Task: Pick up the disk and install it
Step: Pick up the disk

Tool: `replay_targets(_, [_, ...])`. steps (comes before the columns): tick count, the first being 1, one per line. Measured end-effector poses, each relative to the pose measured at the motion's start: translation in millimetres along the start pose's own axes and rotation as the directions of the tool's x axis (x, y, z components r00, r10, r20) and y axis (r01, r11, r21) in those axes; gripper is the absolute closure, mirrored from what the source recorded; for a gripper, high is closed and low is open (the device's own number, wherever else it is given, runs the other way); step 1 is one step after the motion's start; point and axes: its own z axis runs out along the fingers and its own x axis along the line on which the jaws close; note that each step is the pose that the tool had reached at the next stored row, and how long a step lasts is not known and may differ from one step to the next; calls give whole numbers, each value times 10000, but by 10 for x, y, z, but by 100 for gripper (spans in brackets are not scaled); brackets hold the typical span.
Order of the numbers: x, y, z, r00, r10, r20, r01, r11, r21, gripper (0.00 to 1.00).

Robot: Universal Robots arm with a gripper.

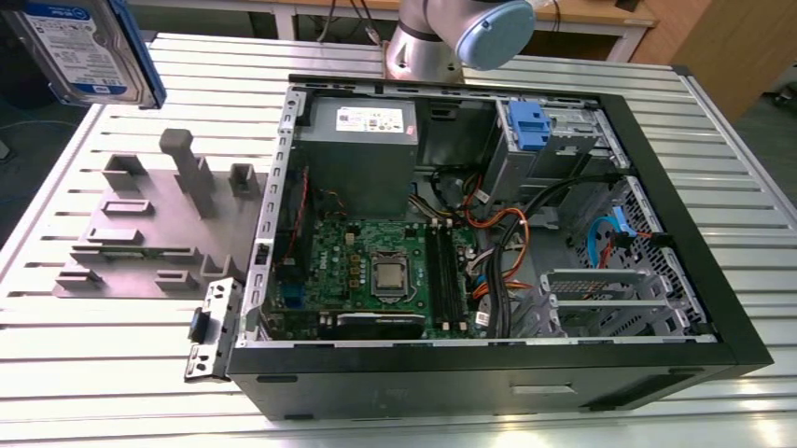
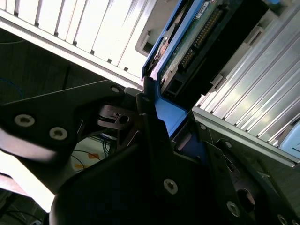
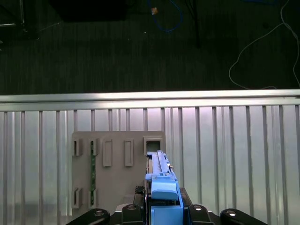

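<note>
You're holding the disk (image 1: 90, 47) aloft at the exterior view's far left, over the grey fixture (image 1: 137, 245), well apart from the PC case (image 1: 712, 280). The gripper (image 3: 164, 206) is clamping its blue carrier, prob. by one thin edge. Risk: the HDD slipping or tilting in transit, then snagging cables (image 1: 498, 222) near the drive bay (image 1: 563, 140).
</note>
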Motion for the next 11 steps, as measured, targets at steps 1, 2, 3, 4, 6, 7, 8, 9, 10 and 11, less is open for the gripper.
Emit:
replay_targets(1, [0, 0, -9, 10000, 0, 0, 0, 10000, 0, 63])
replay_targets(2, [-1, 1, -19, 10000, 0, 0, 0, 10000, -1, 63])
replay_targets(3, [-1, 0, -27, 10000, 0, 0, 0, 10000, -1, 63])
replay_targets(4, [-1, 1, -34, 10000, 0, -1, 0, 10000, -1, 63])
replay_targets(6, [-1, 1, -51, 10000, 0, 0, 0, 10000, 0, 63])
replay_targets(7, [-2, 1, -60, 10000, 0, -1, 0, 10000, -1, 63])
replay_targets(8, [-2, 1, -69, 10000, 0, 0, 0, 10000, 0, 63])
replay_targets(9, [-2, 2, -79, 10000, 0, 0, 0, 10000, 0, 63])
replay_targets(10, [-3, 2, -89, 10000, 0, 0, 0, 10000, 0, 63])
replay_targets(11, [-3, 2, -101, 10000, 0, -1, 0, 10000, -1, 63])
